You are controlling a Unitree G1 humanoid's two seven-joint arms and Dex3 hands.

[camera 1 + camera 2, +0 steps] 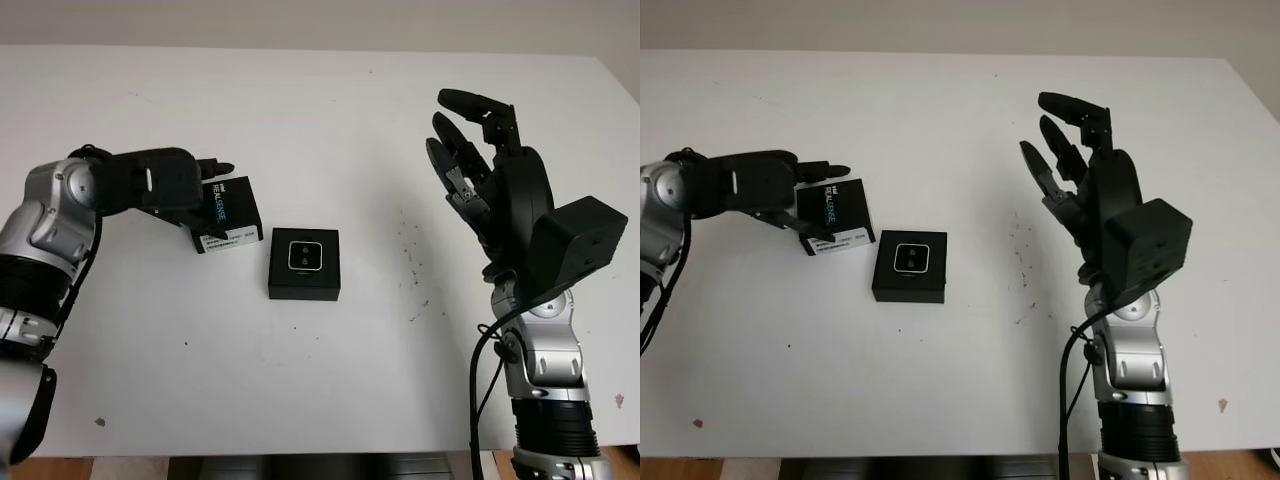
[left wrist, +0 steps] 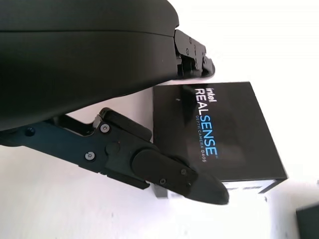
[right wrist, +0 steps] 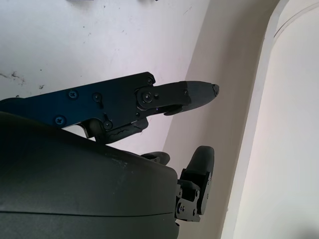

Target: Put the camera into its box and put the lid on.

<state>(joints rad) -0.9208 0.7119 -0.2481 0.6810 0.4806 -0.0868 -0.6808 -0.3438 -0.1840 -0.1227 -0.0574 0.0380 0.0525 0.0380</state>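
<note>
So the camera [image 1: 304, 256] already looks seated in its box [image 1: 304, 265], the open black tray in the middle of the white table [image 1: 330, 110], lens face up, no cover on it yet. The lid [image 1: 229, 213] is the black piece with the RealSense print, sitting just to the left of the box and a bit farther back, skewed at an angle, and apart from the box by a thin strip of table. The left robot hand [image 1: 178, 190] is right at the lid's far-left side: in the left wrist view one finger reaches along the lid's near edge and another sits over its far edge, so the fingers straddle it, but whether they've actually clamped on it can't be told from here. The lid seems to be down on the table, not lifted. The right robot hand [image 1: 1080, 170] is well off to the right of the box, raised above the table, open and holding nothing, basically parked. Best guess is the camera step is done and the lid pickup is the step in hand. Next it needs a firm pinch, a lift, a carry over the box, squaring the lid's corners to the box, then a press down
</note>
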